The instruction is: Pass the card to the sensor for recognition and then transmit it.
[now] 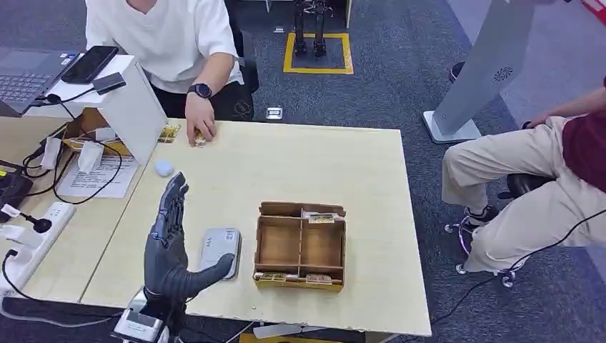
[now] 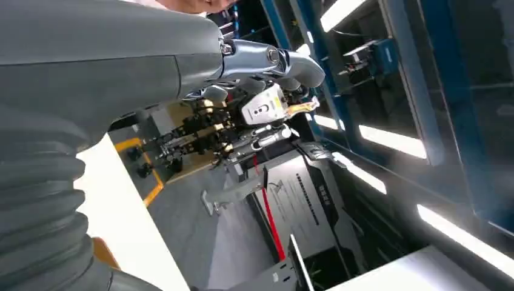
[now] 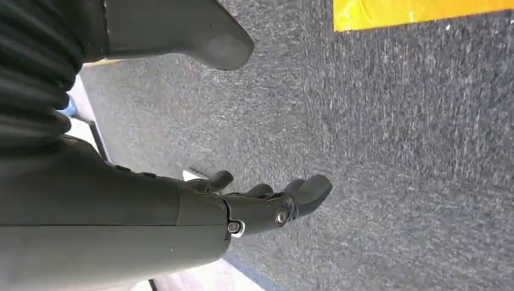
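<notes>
Left hand raised beside sensor, fingers spread, empty. Right hand hangs over floor, loosely apart, empty. Cards in box, right of sensor. You risk knocking sensor when reaching across.

Laptop, phone, power strip, small white ball.

Two wooden tables, one compartmented cardboard box, one grey sensor, two seated people, one laptop, one phone.
</notes>
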You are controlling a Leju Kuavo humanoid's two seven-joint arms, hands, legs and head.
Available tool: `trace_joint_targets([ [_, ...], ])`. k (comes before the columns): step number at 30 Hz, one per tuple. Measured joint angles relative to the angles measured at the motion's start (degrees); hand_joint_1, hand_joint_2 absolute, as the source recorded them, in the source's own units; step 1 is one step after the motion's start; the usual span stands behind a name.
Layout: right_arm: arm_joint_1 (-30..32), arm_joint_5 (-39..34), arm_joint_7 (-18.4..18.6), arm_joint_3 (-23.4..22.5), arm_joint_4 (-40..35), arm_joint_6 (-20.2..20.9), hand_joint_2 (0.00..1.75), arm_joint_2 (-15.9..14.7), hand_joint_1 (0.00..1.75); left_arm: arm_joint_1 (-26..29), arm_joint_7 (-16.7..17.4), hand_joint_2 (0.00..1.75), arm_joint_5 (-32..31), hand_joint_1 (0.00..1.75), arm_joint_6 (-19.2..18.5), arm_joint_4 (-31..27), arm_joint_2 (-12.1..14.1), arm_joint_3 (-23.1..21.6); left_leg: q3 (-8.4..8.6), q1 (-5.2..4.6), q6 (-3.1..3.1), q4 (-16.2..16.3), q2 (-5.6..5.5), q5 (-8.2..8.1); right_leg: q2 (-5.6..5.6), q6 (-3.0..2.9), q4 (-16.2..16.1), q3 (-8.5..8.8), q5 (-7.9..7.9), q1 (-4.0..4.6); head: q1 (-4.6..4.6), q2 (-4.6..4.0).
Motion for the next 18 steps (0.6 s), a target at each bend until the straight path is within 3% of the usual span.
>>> trace_joint_targets([
  [5, 0.0, -0.2, -0.1, 0.0, 0.0, 0.2, 1.75, 0.0, 0.00, 0.0, 0.0, 1.75, -3.2, 0.00, 0.9, 0.0, 1.2, -2.4, 0.00, 0.00, 0.00, 0.0, 0.00, 0.00, 0.00, 0.00, 0.0, -0.01, 0.00, 0.00, -0.02, 0.02],
  [13, 0.0, -0.6, -0.8, 0.0, 0.0, 1.2, 1.75, -0.1, 0.00, -0.1, 0.0, 1.75, -8.8, 0.00, -0.7, 0.4, 2.7, -5.9, -0.01, 0.00, 0.00, 0.0, 0.00, -0.01, 0.00, 0.00, 0.0, -0.01, 0.00, 0.00, -0.02, 0.02],
  [18, 0.0, -0.7, -0.8, 0.0, 0.0, 1.2, 1.75, -0.2, 0.00, 0.0, 0.0, 1.75, -9.5, 0.00, -0.7, 1.0, 2.9, -6.9, 0.00, 0.00, 0.00, 0.0, 0.00, 0.00, 0.00, 0.00, 0.0, -0.01, 0.00, 0.00, -0.02, 0.00],
])
